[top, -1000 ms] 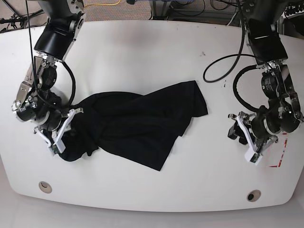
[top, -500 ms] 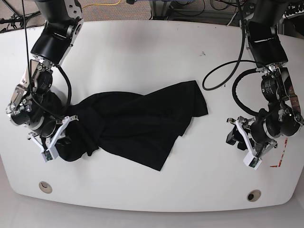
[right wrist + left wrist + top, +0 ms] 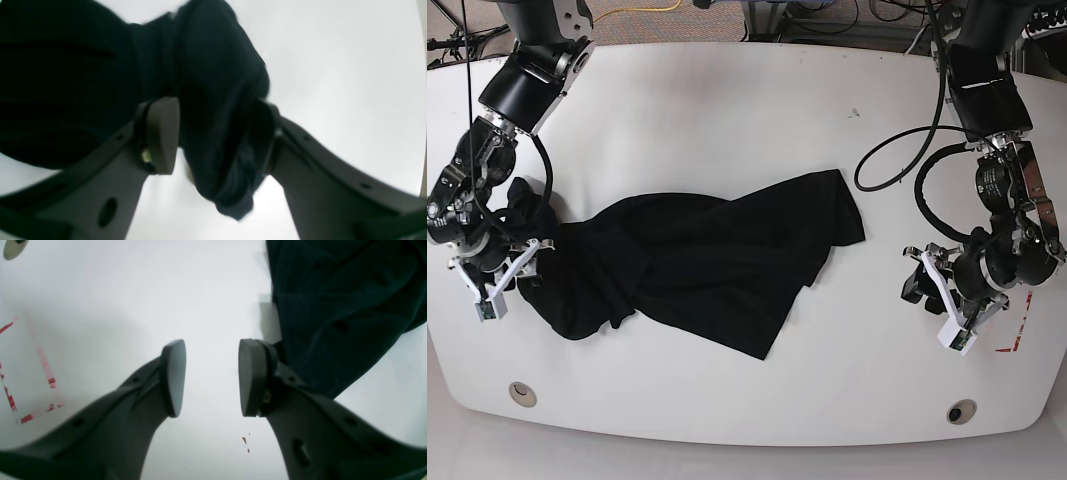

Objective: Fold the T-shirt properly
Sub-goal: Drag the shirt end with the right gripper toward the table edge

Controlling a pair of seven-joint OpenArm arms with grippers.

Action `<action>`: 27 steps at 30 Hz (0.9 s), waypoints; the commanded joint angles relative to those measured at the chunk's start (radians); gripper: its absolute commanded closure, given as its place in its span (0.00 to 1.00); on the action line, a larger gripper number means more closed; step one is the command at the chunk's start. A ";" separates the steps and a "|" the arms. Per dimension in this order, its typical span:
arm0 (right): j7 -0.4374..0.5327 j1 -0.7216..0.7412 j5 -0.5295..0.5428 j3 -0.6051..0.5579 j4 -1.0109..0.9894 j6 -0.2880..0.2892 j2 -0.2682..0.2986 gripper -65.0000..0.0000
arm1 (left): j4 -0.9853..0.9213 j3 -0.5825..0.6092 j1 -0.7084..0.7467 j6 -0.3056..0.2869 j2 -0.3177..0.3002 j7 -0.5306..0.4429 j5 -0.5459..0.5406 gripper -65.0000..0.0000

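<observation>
Black, soft, rumpled T-shirt point(image 3: 717, 265) spread across the middle of the smooth white table point(image 3: 727, 120), bunched into thick folds toward the right arm's side, flatter and tapering to a pointed corner at the near edge. Right gripper point(image 3: 213, 140) with dark, rounded, matte pads parted around a hanging wad of the cloth; one pad point(image 3: 161, 133) clear of the fabric, the other half hidden by it, so hard to tell whether anything is truly pinched. Left gripper point(image 3: 210, 376) poised over bare tabletop just beside the shirt's edge, flat oval pads point(image 3: 175, 376) apart with nothing between them. Red tape corner point(image 3: 33, 386) on the table by the left arm.
</observation>
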 commanded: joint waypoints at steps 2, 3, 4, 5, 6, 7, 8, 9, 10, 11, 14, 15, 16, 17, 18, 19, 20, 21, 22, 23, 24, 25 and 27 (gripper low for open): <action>0.047 -0.003 0.007 0.015 -0.013 0.000 0.036 0.47 | 0.015 -0.004 -0.024 0.002 -0.008 -0.019 -0.015 0.64; 0.053 -0.009 0.006 0.015 -0.019 0.000 0.039 0.46 | 0.015 -0.002 -0.024 0.002 -0.008 -0.019 -0.015 0.64; 0.064 -0.018 0.006 0.015 -0.029 0.000 0.042 0.44 | 0.015 -0.002 -0.024 0.002 -0.008 -0.019 -0.015 0.64; 0.070 -0.023 0.006 0.015 -0.035 0.000 0.044 0.43 | 0.015 -0.002 -0.024 0.002 -0.008 -0.019 -0.015 0.64; 0.081 -0.033 0.006 0.015 -0.042 0.000 0.044 0.41 | 0.015 -0.002 -0.024 0.002 -0.008 -0.019 -0.015 0.64; 0.087 -0.043 0.006 0.017 -0.044 0.000 0.045 0.39 | 0.015 -0.002 -0.024 0.002 -0.008 -0.019 -0.015 0.64; 0.092 -0.052 0.006 0.017 -0.044 0.000 0.045 0.38 | 0.015 -0.002 -0.024 0.002 -0.008 -0.019 -0.015 0.64; 0.098 -0.069 0.006 0.017 -0.042 0.000 0.045 0.37 | 0.015 -0.001 -0.024 0.002 -0.008 -0.019 -0.015 0.64; 0.103 -0.084 0.006 0.017 -0.041 0.000 0.045 0.37 | 0.015 -0.001 -0.024 0.002 -0.008 -0.019 -0.015 0.64; 0.104 -0.095 0.006 0.017 -0.036 0.000 0.045 0.37 | 0.014 -0.001 -0.024 0.002 -0.008 -0.020 -0.015 0.64; 0.106 -0.127 0.004 0.017 -0.013 0.000 0.045 0.37 | 0.012 -0.001 -0.022 0.002 -0.008 -0.020 -0.015 0.64; 0.107 -0.139 0.004 0.017 -0.004 0.000 0.045 0.37 | 0.012 -0.001 -0.022 0.002 -0.008 -0.020 -0.015 0.64; 0.107 -0.150 0.004 0.017 0.001 0.000 0.045 0.36 | 0.012 -0.001 -0.022 0.002 -0.008 -0.020 -0.015 0.64; 0.107 -0.162 0.004 0.017 0.005 0.000 0.045 0.36 | 0.012 -0.001 -0.022 0.002 -0.008 -0.020 -0.015 0.64; 0.107 -0.173 0.004 0.017 0.005 0.000 0.045 0.36 | 0.012 -0.001 -0.022 0.002 -0.008 -0.020 -0.015 0.64; 0.107 -0.179 0.004 0.017 0.005 0.000 0.044 0.36 | 0.012 -0.001 -0.022 0.002 -0.008 -0.020 -0.015 0.64; 0.112 -0.190 0.004 0.017 0.005 -0.005 0.044 0.36 | 0.012 -0.001 -0.022 0.002 -0.008 -0.020 -0.015 0.64; 0.124 -0.201 0.004 0.017 0.005 -0.020 0.042 0.36 | 0.012 -0.001 -0.022 0.002 -0.008 -0.020 -0.015 0.64; 0.136 -0.211 0.004 0.017 0.004 -0.030 0.042 0.36 | 0.012 -0.001 -0.022 0.002 -0.008 -0.020 -0.015 0.64; 0.156 -0.225 0.004 0.017 0.004 -0.039 0.042 0.36 | 0.012 -0.001 -0.022 0.002 -0.008 -0.020 -0.015 0.64; 0.176 -0.234 0.004 0.017 0.002 -0.045 0.042 0.36 | 0.012 0.001 -0.022 0.002 -0.008 -0.020 -0.015 0.64; 0.193 -0.245 0.004 0.015 0.001 -0.050 0.041 0.36 | 0.012 0.001 -0.022 0.002 -0.008 -0.020 -0.015 0.64; 0.221 -0.259 0.004 0.015 -0.002 -0.062 0.041 0.36 | 0.014 0.001 -0.022 0.002 -0.008 -0.020 -0.015 0.64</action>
